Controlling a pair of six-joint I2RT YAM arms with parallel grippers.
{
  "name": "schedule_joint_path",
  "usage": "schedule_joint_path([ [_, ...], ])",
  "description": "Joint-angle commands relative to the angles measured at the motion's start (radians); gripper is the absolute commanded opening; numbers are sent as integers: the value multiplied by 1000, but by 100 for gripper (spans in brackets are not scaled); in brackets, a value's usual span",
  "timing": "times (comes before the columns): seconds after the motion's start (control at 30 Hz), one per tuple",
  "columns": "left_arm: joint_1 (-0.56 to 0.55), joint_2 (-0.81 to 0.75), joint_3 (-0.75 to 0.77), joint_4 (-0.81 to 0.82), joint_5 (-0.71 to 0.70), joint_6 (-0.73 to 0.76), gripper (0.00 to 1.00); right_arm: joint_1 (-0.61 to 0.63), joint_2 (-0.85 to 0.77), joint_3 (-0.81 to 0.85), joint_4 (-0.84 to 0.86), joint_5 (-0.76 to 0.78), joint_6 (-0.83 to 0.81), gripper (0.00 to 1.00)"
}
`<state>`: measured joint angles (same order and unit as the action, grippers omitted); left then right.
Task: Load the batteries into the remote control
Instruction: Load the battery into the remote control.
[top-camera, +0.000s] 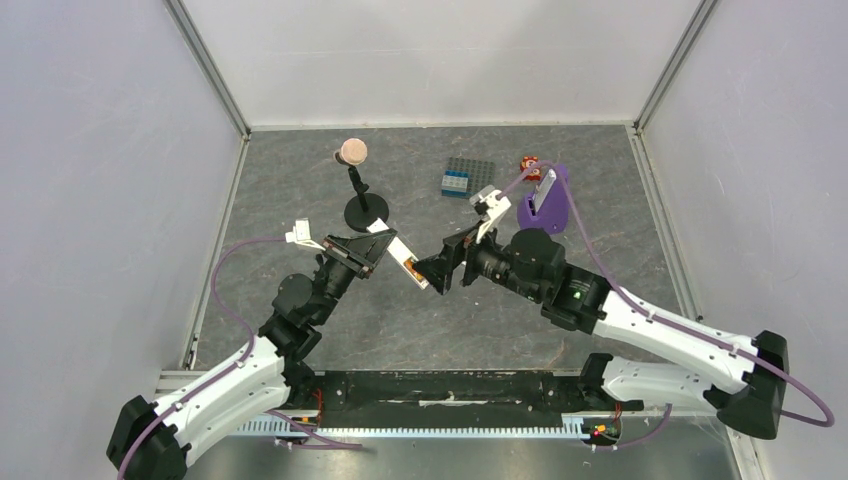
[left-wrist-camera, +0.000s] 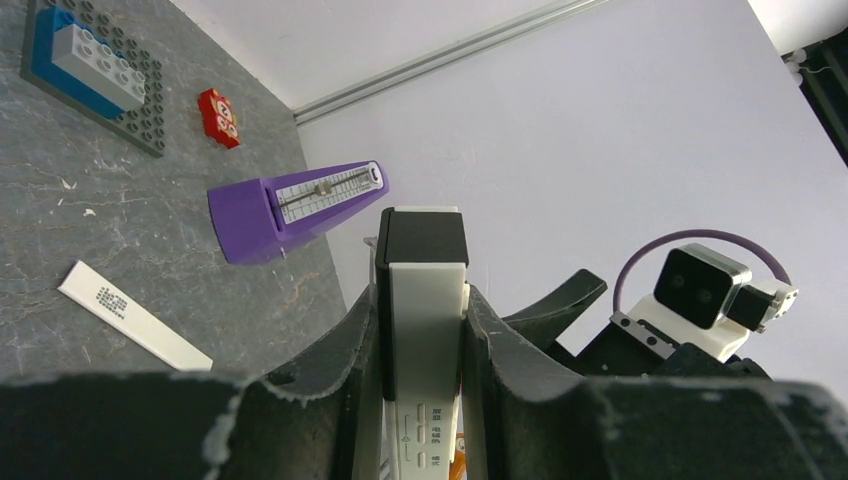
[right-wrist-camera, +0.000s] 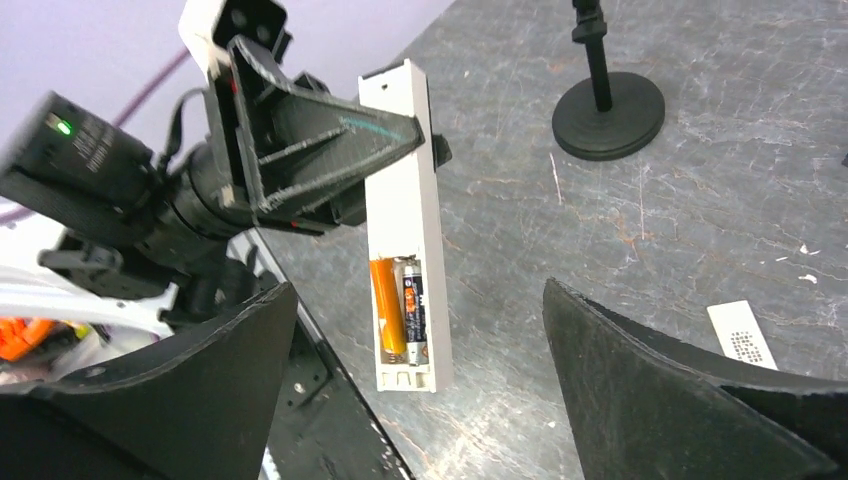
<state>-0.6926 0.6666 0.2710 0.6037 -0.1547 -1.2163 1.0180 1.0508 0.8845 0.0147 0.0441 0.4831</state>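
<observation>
My left gripper (top-camera: 383, 246) is shut on the upper part of the white remote control (top-camera: 403, 260) and holds it above the table. In the left wrist view the remote (left-wrist-camera: 425, 300) sits clamped between the fingers (left-wrist-camera: 515, 340). In the right wrist view the remote (right-wrist-camera: 400, 180) shows its open back recess, with the orange battery (right-wrist-camera: 387, 310) and the dark grey battery (right-wrist-camera: 415, 318) lying side by side in it. My right gripper (right-wrist-camera: 420, 290) is open and empty, its jaws spread wide just off the remote's lower end; it also shows in the top view (top-camera: 437, 270).
A white strip with print (left-wrist-camera: 130, 315) lies flat on the table, also in the right wrist view (right-wrist-camera: 740, 335). A purple wedge stand (top-camera: 545, 200), a grey studded plate with bricks (top-camera: 468, 177), a small red piece (top-camera: 528, 163) and a black mic stand (top-camera: 362, 205) stand further back.
</observation>
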Motion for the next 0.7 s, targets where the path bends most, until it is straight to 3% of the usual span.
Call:
schedule_joint_path([
  [0.0, -2, -10, 13, 70, -4, -22, 2, -5, -55, 3, -12, 84, 122, 98],
  [0.37, -2, -30, 19, 72, 43, -45, 2, -36, -42, -73, 77, -41, 392, 98],
  [0.67, -2, -16, 30, 53, 113, -55, 2, -45, 24, -98, 187, -169, 473, 98],
])
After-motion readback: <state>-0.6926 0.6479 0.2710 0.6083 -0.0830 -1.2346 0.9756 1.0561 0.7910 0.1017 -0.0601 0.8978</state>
